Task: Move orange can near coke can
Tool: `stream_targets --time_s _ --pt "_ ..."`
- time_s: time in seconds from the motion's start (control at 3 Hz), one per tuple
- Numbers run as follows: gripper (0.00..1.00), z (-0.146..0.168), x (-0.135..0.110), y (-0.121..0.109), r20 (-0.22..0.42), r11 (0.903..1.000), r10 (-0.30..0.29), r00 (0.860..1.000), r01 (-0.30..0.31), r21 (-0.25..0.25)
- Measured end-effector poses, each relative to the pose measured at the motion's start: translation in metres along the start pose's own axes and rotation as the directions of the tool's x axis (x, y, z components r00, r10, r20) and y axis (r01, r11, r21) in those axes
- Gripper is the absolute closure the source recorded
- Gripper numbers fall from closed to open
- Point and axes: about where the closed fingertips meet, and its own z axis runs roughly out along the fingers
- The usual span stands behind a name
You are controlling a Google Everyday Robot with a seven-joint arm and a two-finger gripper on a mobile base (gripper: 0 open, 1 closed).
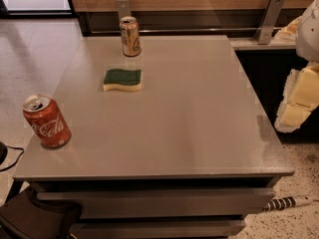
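The orange can stands upright at the far edge of the grey table, left of its middle. The coke can, red with white script, stands upright near the table's front left corner. My gripper is at the right edge of the view, off the table's right side and above the floor. It is far from both cans and holds nothing that I can see.
A green and yellow sponge lies on the table just in front of the orange can. A wooden wall with metal brackets runs behind the table. A dark bag sits on the floor at the front left.
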Motion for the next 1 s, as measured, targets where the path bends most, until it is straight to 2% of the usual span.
stream_targets --time_s 0.33,0.67,1.0 --pt "0.0 0.0 0.0 0.0 0.0 1.0 0.0 1.0 0.0 0.0" --pt "0.0 0.0 0.001 -0.018 0.025 0.9991 0.021 0.999 -0.022 0.037" --pt "0.0 0.008 -0.002 -0.049 0.062 0.9942 0.06 0.996 -0.065 0.086"
